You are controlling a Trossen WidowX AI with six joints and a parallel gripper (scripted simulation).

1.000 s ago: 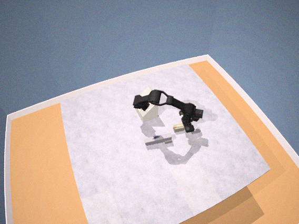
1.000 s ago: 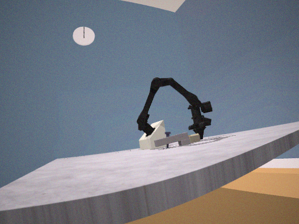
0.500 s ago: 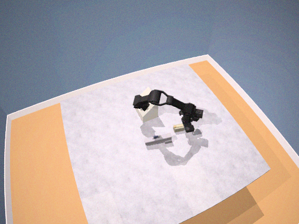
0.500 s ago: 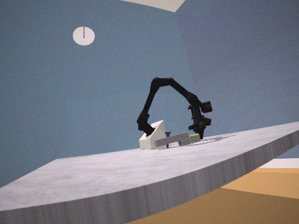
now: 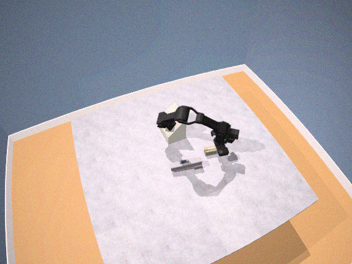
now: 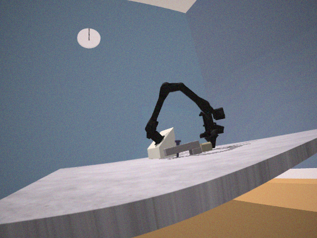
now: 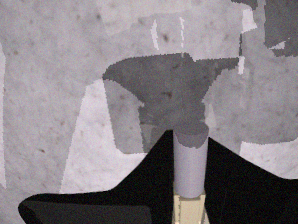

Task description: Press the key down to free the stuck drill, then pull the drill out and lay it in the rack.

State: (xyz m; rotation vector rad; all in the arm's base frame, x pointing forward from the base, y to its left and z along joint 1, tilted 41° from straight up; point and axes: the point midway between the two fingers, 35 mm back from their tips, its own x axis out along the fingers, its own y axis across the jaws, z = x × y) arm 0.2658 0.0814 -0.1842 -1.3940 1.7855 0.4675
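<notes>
My gripper point(image 5: 223, 154) point(image 6: 214, 146) point(image 7: 180, 135) is shut on the drill, a light grey cylinder point(image 7: 190, 167), low over the table. The drill lies between the two black fingertips in the wrist view; in the top and exterior views the fingers hide it. A tan grooved piece, apparently the rack point(image 5: 209, 151) point(image 6: 206, 146) point(image 7: 190, 210), is right beside the fingers, at the drill's lower end in the wrist view. Whether the drill rests in it cannot be told. The dark blue key point(image 5: 184, 161) point(image 6: 178, 142) stands upright beside the long grey holder point(image 5: 186, 167) point(image 6: 182, 148), away from the gripper.
The arm's cream wedge-shaped base point(image 5: 177, 136) point(image 6: 156, 152) stands behind the holder. A small grey block point(image 6: 196, 151) adjoins the holder's right end. The arm arches above these things. All stand on the pale marbled table point(image 5: 139, 198) point(image 6: 111, 184), and the arm's shadows cross it.
</notes>
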